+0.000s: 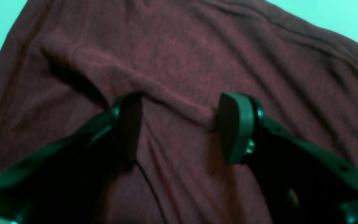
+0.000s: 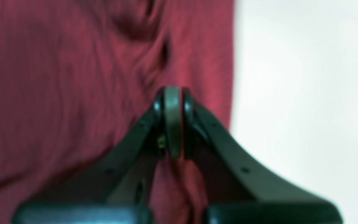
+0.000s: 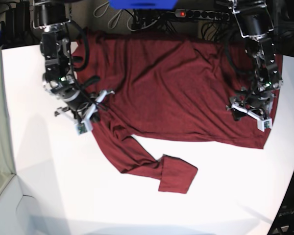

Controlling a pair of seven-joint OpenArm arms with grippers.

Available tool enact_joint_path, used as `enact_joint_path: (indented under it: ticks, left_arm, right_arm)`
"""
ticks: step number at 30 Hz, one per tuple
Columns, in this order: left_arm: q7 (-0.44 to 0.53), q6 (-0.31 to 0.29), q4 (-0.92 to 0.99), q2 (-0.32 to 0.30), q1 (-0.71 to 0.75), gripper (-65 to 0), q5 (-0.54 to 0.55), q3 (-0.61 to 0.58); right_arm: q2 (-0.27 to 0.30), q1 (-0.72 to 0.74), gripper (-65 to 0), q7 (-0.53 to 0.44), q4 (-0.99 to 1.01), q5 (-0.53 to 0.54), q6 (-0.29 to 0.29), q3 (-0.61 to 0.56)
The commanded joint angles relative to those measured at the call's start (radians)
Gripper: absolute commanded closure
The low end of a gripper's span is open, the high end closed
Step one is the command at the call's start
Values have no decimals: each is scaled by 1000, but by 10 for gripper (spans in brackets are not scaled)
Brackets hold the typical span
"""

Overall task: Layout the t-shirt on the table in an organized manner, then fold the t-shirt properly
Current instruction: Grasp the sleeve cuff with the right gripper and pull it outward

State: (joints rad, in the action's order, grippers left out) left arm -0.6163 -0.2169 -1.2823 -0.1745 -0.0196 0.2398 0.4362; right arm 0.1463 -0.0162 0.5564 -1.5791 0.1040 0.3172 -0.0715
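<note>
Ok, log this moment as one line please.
phase: layout | t-shirt: spread, sleeve crumpled | left gripper: open over a wrinkle | right gripper: shut, empty, above t-shirt edge

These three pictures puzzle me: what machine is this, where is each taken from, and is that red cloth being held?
It is a robot with two arms. One picture looks down from above; the other two come from cameras on each wrist. A dark red t-shirt lies spread on a white table, one sleeve folded near the front. The right gripper has its jaws shut, empty above the shirt fabric near its edge. The left gripper has its jaws open, straddling a wrinkle, holding nothing.
</note>
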Motion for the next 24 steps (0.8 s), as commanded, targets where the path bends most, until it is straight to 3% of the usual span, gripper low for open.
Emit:
enact_joint_path:
  ticks: [1, 9, 19, 24]
  left_arm:
    - [-34, 0, -1, -7, -1, -384, -1, 0]
    - [-34, 0, -13, -7, -1, -384, 5, 2]
    - [-34, 0, -13, -7, -10, -384, 7, -1]
    - [-34, 0, -7, -6, -23, -384, 3, -1]
  right_arm:
    - [-12, 28, 0, -26, -31, 9, 1, 0]
    - [-96, 187, 0, -26, 92, 3, 1, -6]
    - [-135, 494, 0, -37, 576, 3, 1, -6]
    - [-135, 519, -104, -40, 664, 3, 1, -6]
